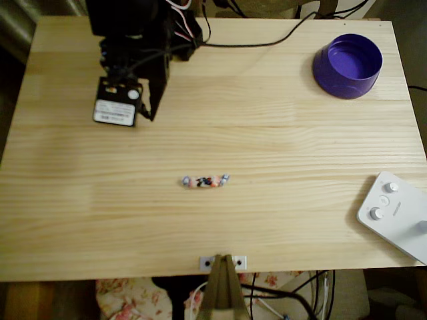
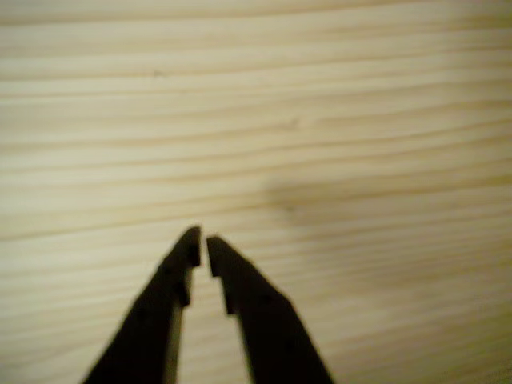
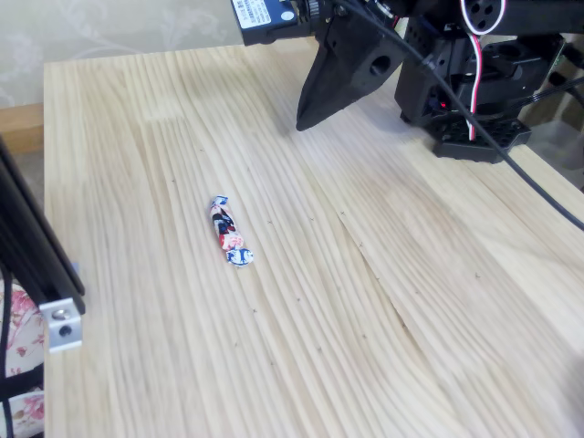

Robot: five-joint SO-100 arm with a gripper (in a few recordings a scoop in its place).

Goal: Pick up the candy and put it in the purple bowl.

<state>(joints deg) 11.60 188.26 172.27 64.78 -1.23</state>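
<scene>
The candy [image 1: 205, 181] lies flat near the middle of the wooden table, a small pink-and-black sweet with pale twisted ends; the fixed view shows the candy [image 3: 230, 234] left of centre. The purple bowl [image 1: 347, 65] stands upright and empty at the back right in the overhead view. My black gripper [image 1: 151, 115] hangs over the back left of the table, well away from the candy and far from the bowl. In the wrist view my gripper [image 2: 202, 240] is shut, tips almost touching, with only bare wood under it. In the fixed view, my gripper [image 3: 303, 123] points down above the table.
A white device with round knobs [image 1: 395, 213] lies at the right front edge. The arm's base and cables [image 3: 474, 82] sit at the back of the table. A metal bracket [image 1: 223, 262] is fixed to the front edge.
</scene>
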